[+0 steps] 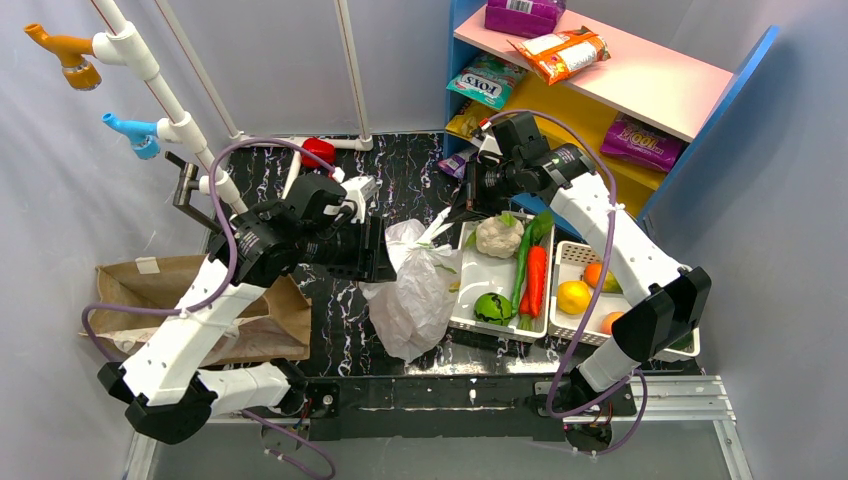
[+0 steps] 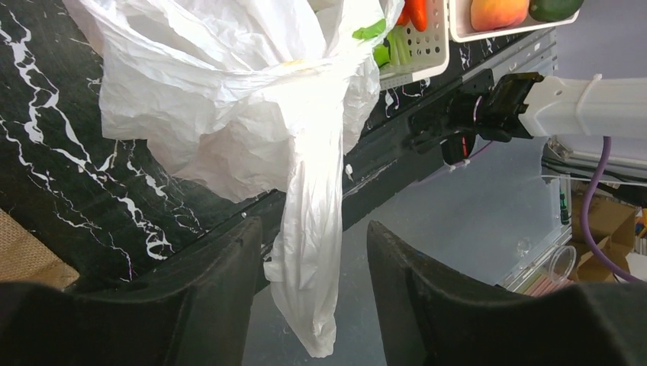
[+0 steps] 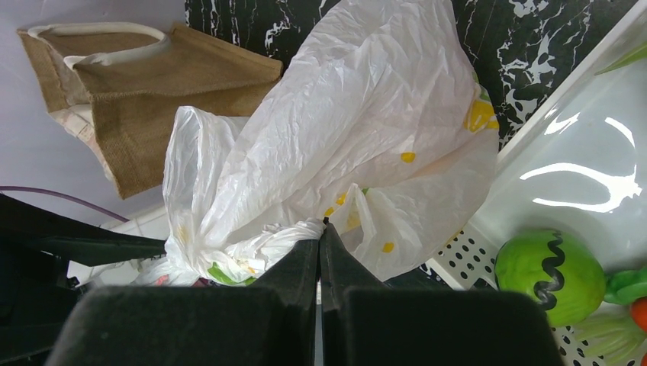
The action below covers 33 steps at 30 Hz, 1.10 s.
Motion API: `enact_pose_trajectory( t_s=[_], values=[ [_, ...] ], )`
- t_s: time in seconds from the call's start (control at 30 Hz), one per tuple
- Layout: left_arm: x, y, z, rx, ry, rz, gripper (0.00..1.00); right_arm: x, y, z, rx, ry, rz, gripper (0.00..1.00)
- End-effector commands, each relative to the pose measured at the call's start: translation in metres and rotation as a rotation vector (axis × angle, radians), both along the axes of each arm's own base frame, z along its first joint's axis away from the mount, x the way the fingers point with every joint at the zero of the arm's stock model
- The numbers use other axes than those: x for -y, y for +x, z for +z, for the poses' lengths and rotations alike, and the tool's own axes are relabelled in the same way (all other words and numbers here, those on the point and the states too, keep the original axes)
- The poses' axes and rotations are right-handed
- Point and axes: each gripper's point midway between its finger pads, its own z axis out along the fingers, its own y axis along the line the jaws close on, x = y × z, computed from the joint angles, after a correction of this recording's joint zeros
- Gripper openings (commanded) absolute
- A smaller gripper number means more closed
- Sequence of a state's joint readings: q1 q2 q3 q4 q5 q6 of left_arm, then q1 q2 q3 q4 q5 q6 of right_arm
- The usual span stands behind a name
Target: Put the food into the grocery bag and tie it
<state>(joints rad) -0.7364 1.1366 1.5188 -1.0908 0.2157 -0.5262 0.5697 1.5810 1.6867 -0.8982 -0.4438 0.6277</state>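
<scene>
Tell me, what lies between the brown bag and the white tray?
The grocery bag lies there, on the black table, and the left arm reaches over the same stretch. The top view shows this.

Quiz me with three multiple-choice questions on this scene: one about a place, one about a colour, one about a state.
1. Where does the carrot lie?
A in a white tray
B in the brown bag
C on the floor

2. What colour is the shelf top board?
A green
B pink
C black

3. How are the right jaws?
A wide open
B holding the carrot
C shut on the white bag

Answers:
1 A: the top view shows it in the tray beside the cauliflower.
2 B: the board under the snack packets is pink.
3 C: the right wrist view shows them pinching a twisted strip of bag.
</scene>
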Motion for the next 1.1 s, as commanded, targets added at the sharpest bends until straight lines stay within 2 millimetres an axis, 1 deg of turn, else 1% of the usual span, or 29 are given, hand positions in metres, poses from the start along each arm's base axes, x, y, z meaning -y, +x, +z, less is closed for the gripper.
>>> enact_pose_trajectory(
  t_s=[0.0, 0.03, 0.1, 0.13, 0.17, 0.3, 0.4, 0.5, 0.63, 0.67, 0.7, 0.8, 0.9, 0.97, 1.07],
  values=[
    [-0.008, 0.004, 0.005, 0.048, -0.004, 0.031, 0.56, 0.002, -0.001, 0.015, 0.043, 0.017, 0.012, 0.01],
    [-0.009, 0.006, 0.005, 0.053, 0.0, 0.041, 0.57, 0.002, -0.001, 0.015, 0.043, 0.016, 0.014, 0.01],
    [-0.01, 0.008, 0.005, 0.055, 0.004, 0.048, 0.57, 0.001, -0.001, 0.014, 0.043, 0.016, 0.018, 0.01],
    [-0.01, 0.009, 0.005, 0.052, 0.005, 0.05, 0.53, 0.001, -0.001, 0.014, 0.044, 0.015, 0.019, 0.01],
    [-0.009, 0.008, 0.004, 0.046, 0.003, 0.049, 0.47, 0.001, -0.001, 0.014, 0.043, 0.016, 0.02, 0.01],
    [-0.005, 0.009, 0.002, 0.024, -0.007, 0.046, 0.35, 0.0, 0.0, 0.014, 0.042, 0.016, 0.026, 0.01],
    [-0.003, 0.008, -0.002, 0.006, -0.014, 0.043, 0.29, -0.001, 0.001, 0.014, 0.045, 0.016, 0.029, 0.01],
    [-0.001, 0.009, -0.001, 0.005, -0.034, 0.046, 0.2, -0.002, 0.002, 0.014, 0.044, 0.018, 0.032, 0.01],
    [0.003, 0.008, -0.001, -0.012, -0.061, 0.042, 0.14, -0.002, 0.002, 0.013, 0.041, 0.016, 0.032, 0.01],
    [0.004, 0.007, -0.002, -0.021, -0.066, 0.04, 0.1, -0.002, 0.002, 0.014, 0.044, 0.017, 0.033, 0.01],
    [0.005, 0.006, -0.003, -0.025, -0.072, 0.04, 0.0, -0.002, 0.003, 0.014, 0.044, 0.017, 0.032, 0.01],
    [0.005, 0.002, -0.007, -0.036, -0.083, 0.035, 0.0, -0.006, 0.008, 0.019, 0.04, 0.03, 0.023, 0.01],
    [-0.002, -0.003, -0.004, -0.031, -0.076, 0.044, 0.0, -0.005, 0.019, 0.024, 0.034, 0.042, -0.007, 0.01],
    [-0.009, -0.011, 0.0, -0.039, -0.058, 0.04, 0.0, 0.002, 0.032, 0.027, 0.036, 0.045, -0.055, 0.01],
    [-0.024, -0.03, 0.004, -0.06, -0.043, 0.033, 0.0, 0.018, 0.057, 0.027, 0.009, 0.06, -0.162, 0.01]
  ],
)
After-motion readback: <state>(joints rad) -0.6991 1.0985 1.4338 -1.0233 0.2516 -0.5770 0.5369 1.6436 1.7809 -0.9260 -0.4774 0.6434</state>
